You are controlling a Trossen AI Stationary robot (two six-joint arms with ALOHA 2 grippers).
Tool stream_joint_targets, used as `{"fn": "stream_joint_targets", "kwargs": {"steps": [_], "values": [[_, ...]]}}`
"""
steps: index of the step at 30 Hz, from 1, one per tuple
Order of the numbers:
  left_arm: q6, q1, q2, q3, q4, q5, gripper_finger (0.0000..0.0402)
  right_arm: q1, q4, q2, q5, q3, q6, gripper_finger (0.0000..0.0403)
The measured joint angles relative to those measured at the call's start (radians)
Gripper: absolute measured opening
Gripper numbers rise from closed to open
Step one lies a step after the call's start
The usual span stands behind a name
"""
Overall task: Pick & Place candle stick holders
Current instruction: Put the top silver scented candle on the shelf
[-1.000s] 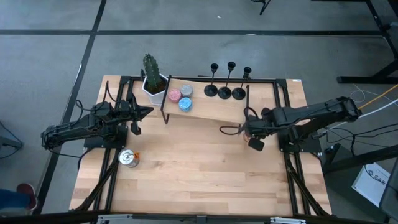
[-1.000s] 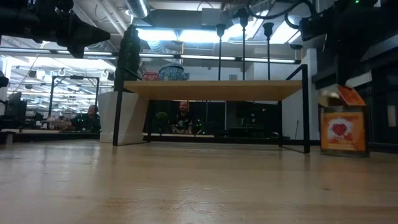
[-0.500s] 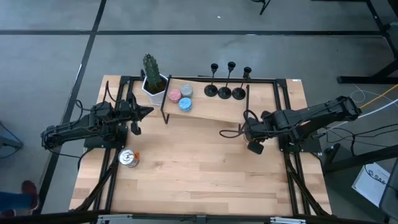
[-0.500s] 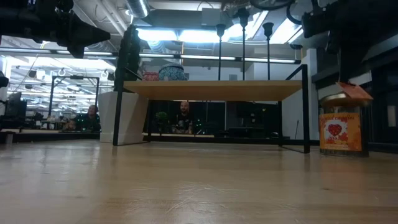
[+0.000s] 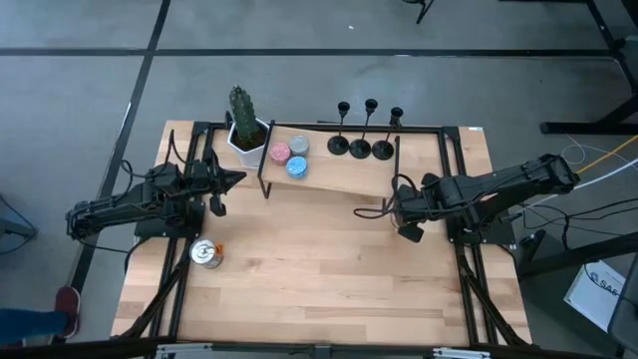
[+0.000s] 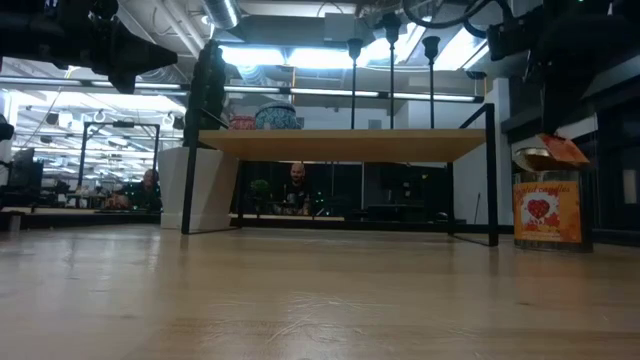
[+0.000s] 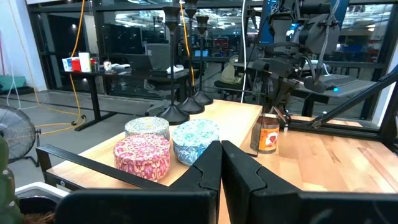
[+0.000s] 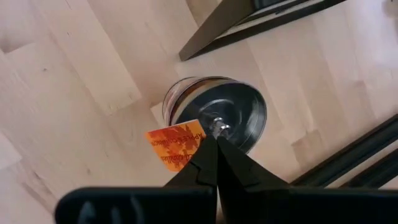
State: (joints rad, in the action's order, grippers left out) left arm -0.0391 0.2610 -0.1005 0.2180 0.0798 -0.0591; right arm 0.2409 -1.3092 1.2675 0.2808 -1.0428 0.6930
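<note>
- The right tool (image 8: 217, 142) hangs directly over a metal can (image 8: 214, 118) with an orange label, its two fingers pressed together with nothing between them; the tips sit right at the small knob in the middle of the can's lid, though I cannot tell if they touch it.
- That can stands upright on the tabletop (image 5: 299, 269), just in front of the right end of a low wooden shelf (image 5: 339, 170) on black legs.
- The left tool (image 7: 221, 163) is clenched too, empty, hovering at the shelf's left end and pointing along it.
- On the shelf, near the left tool, sit three small round tins (image 7: 168, 146), pink, grey and blue, all lidded, so their contents are hidden.
- The candle stick holders (image 5: 361, 148), three of them, stand upright in a close row on the shelf's far right part, beyond the right tool and apart from it.
- A cactus in a white pot (image 5: 245, 135) stands beside the shelf's left end, and a second can (image 5: 206, 254) stands by the left arm.
</note>
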Motion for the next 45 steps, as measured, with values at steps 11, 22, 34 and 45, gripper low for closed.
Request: {"fn": "stream_joint_targets", "kwargs": {"steps": [11,22,34,45], "values": [[0.0,0.0,0.0,0.0,0.0,0.0,0.0006,0.0,0.009,0.012,-0.023,0.0,0.002,0.0],[0.0,0.0,0.0,0.0,0.0,0.0,0.0006,0.0,0.008,0.075,-0.059,0.0,-0.005,0.0],[0.0,0.0,0.0,0.0,0.0,0.0,0.0006,0.0,-0.034,0.082,-0.06,0.0,-0.005,0.0001],[0.0,0.0,0.0,0.0,0.0,0.0,0.0006,0.0,-0.044,0.082,-0.075,0.0,0.0,0.0004]]}}
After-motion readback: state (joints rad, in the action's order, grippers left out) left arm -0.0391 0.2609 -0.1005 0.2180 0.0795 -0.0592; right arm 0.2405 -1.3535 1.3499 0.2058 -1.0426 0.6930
